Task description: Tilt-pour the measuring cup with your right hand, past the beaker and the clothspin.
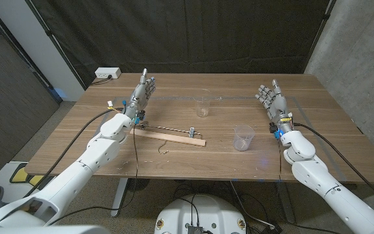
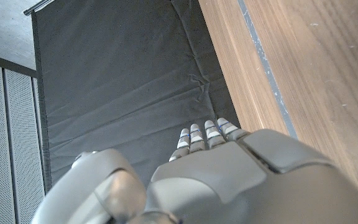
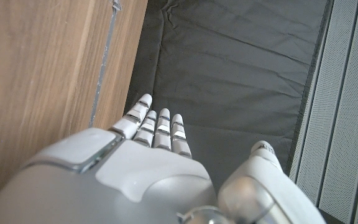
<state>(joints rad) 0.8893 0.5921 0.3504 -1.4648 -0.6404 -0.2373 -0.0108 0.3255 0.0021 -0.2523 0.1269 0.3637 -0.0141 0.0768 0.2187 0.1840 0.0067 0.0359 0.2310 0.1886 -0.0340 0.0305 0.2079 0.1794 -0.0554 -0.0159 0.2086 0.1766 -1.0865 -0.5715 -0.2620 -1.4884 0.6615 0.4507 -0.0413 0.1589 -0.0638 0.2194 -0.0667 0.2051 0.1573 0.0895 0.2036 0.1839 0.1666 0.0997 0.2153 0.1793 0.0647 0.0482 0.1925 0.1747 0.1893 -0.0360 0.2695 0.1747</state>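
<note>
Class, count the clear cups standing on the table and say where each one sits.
2: a beaker mid-table toward the far edge; a measuring cup nearer the right hand.

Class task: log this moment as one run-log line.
left hand open, idle | right hand open, moving | measuring cup upright, untouched | beaker upright

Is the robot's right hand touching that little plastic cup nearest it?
Apart. The head view shows bare table between the right hand and the measuring cup.

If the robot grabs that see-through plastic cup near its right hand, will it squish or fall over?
The clear plastic measuring cup looks thin-walled and empty, so it is probably light and may flex under a hard squeeze. It stands upright and is wider at the rim than the base, so a sideways push would likely tip it.
</note>
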